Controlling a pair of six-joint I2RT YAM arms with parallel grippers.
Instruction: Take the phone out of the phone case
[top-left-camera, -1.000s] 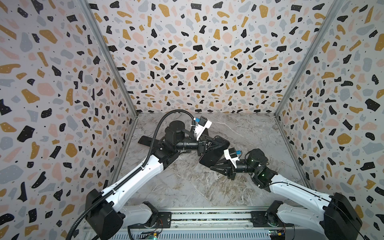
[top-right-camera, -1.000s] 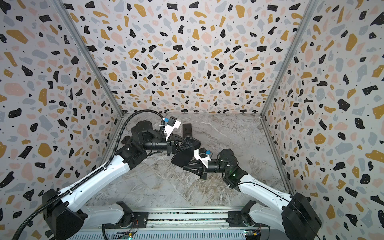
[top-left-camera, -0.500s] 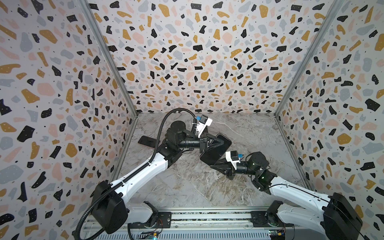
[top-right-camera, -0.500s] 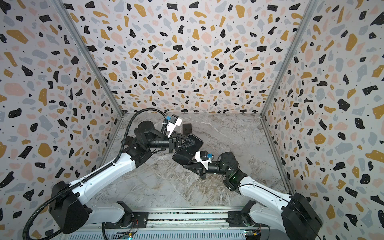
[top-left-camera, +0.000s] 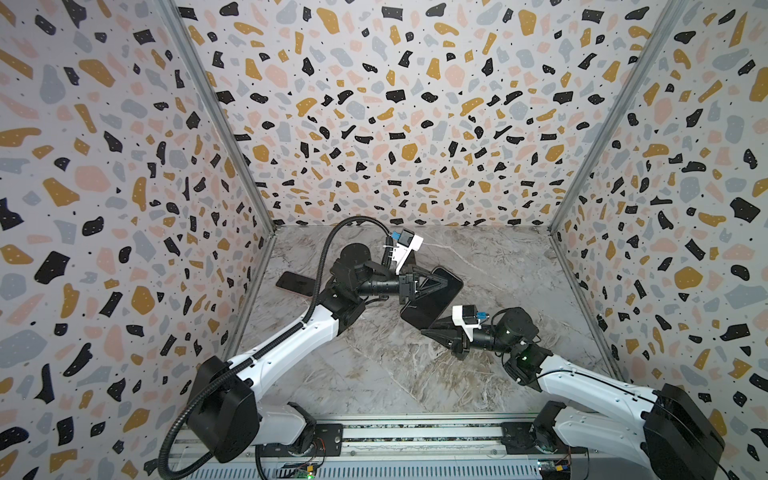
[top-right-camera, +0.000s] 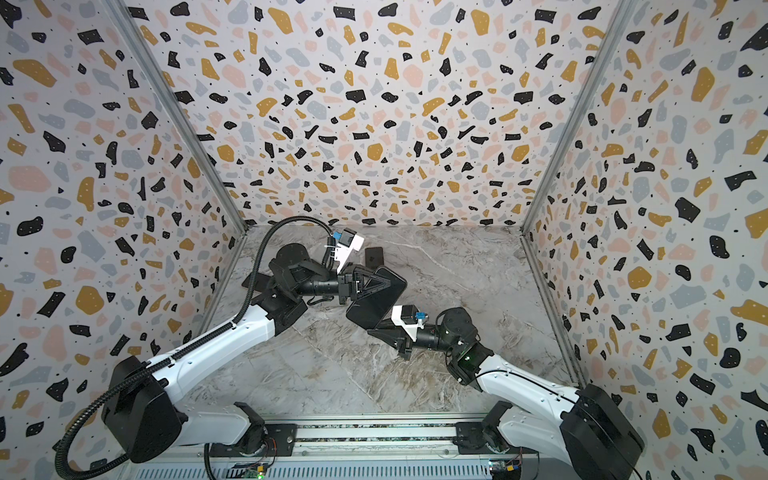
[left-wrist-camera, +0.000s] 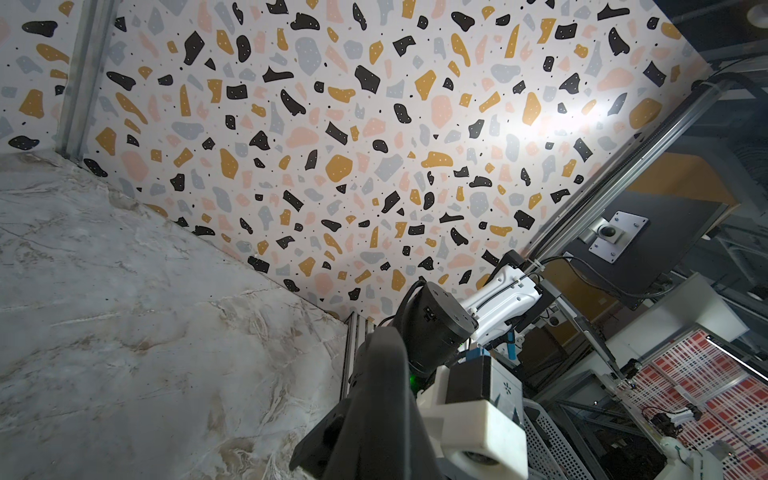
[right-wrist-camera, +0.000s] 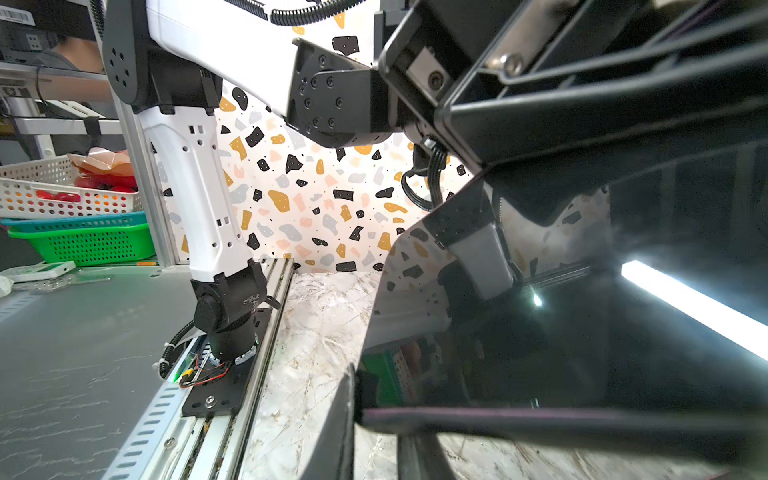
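- In both top views, your left gripper (top-left-camera: 444, 285) is clamped tight on the phone (top-left-camera: 432, 306). It holds the phone tilted in the air over the middle of the worktop (top-left-camera: 374, 374). From here you cannot tell whether the phone case is still around it.
- Your right gripper (top-left-camera: 428, 332) points at the phone's lower corner, just beside it or touching. Its jaws look nearly together, but you cannot tell whether they pinch anything.
- Little has changed over the last second. The phone stays aloft in the same clamp and the right gripper stays at that corner; only the two arms' poses have shifted slightly.
- No loose case shows between the grippers, so judge the separation as not yet done.
- A dark flat slab (top-left-camera: 296, 283) lies by the left edge, and a small dark piece (top-right-camera: 374, 255) lies near the far edge. Both are well apart from the right gripper (phones or cases, you cannot say).
- The left wrist view adds little. A dark edge-on shape (left-wrist-camera: 374, 407) rises in the foreground, with the right arm's wrist camera (left-wrist-camera: 478, 399) just behind it. The left jaws themselves show in that dark shape.
- In the right wrist view, the phone's glossy face (right-wrist-camera: 644, 353) fills one side and mirrors a light strip. The left gripper's grey pad (right-wrist-camera: 478, 257) presses on it near an edge.
- A dark strip (right-wrist-camera: 540, 415) crosses the foreground of that view. It may be a case lip or the right gripper's own finger; treat it as unknown.
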